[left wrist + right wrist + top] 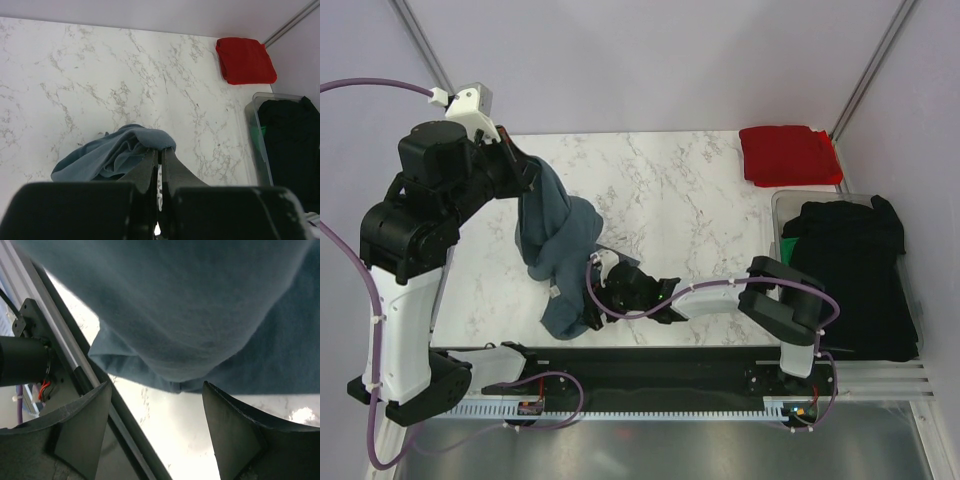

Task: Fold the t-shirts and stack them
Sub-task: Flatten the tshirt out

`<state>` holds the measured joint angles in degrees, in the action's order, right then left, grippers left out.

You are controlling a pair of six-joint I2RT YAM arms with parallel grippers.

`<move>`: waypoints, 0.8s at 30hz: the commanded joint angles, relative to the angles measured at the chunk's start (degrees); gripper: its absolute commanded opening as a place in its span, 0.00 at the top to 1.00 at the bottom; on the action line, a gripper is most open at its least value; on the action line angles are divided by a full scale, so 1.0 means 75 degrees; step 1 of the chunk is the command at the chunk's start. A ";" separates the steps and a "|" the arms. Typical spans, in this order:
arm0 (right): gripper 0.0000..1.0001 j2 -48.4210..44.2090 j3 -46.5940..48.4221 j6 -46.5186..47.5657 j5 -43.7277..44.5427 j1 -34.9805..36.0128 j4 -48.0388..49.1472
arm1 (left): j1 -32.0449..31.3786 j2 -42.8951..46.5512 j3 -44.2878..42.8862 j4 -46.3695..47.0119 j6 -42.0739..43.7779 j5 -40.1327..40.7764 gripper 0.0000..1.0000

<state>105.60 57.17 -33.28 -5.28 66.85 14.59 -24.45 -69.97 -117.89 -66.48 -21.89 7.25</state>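
Observation:
The slate blue-grey t-shirt [558, 245] hangs in a bunch from my left gripper [532, 172], which is shut on its upper edge and holds it above the marble table; its lower part trails onto the table. In the left wrist view the fingers [161, 155] pinch the blue cloth [115, 157]. My right gripper [598, 297] is open, low over the table, with the shirt's lower hem [200, 315] between the jaws. A folded red t-shirt [788, 154] lies at the far right corner. Black t-shirts [850, 275] lie piled in a bin on the right.
The clear plastic bin [782, 203] stands at the table's right edge, with something green inside [788, 250]. A black rail [650, 375] runs along the near edge of the table, also visible in the right wrist view [75, 360]. Walls close the back and sides.

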 commanded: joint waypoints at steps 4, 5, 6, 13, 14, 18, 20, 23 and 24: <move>0.24 0.0311 0.0113 -0.0133 0.0268 -0.0030 0.1452 | 0.0037 0.0037 -0.0407 0.0192 0.0294 -0.0040 0.98; 0.25 0.0241 0.0019 -0.0145 0.0491 -0.0019 0.1674 | 0.0037 0.0049 -0.0407 0.0180 0.0282 -0.0029 0.98; 0.27 0.0228 -0.0109 -0.0133 0.0609 -0.0030 0.1769 | 0.0037 0.0060 -0.0419 0.0169 0.0305 -0.0029 0.98; 0.63 0.0532 -0.0029 -0.0063 0.0950 -0.0042 0.2156 | 0.0025 0.0037 -0.0395 0.0145 0.0270 -0.0052 0.98; 0.69 0.0603 -0.0005 -0.0075 0.0973 -0.0042 0.2110 | 0.0025 0.0025 -0.0395 0.0145 0.0282 -0.0052 0.98; 0.94 0.0557 0.0042 -0.0051 0.1008 -0.0042 0.1957 | 0.0025 0.0014 -0.0430 0.0133 0.0282 -0.0052 0.98; 1.00 0.0336 0.0053 -0.0016 0.1067 -0.0042 0.1562 | 0.0037 0.0002 -0.0442 0.0145 0.0294 -0.0017 0.98; 1.00 -0.0330 -0.0052 -0.0016 0.1137 -0.0019 0.0741 | 0.0037 -0.0068 -0.0594 0.0063 0.0270 0.0135 0.98; 1.00 -0.0566 -0.0156 -0.0005 0.1195 -0.0019 0.0460 | 0.0037 -0.0080 -0.0734 0.0040 0.0270 0.0193 0.98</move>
<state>108.38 56.51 -33.82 2.07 66.54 22.96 -24.45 -70.52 -119.52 -67.88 -21.87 7.44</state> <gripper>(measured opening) 0.020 0.035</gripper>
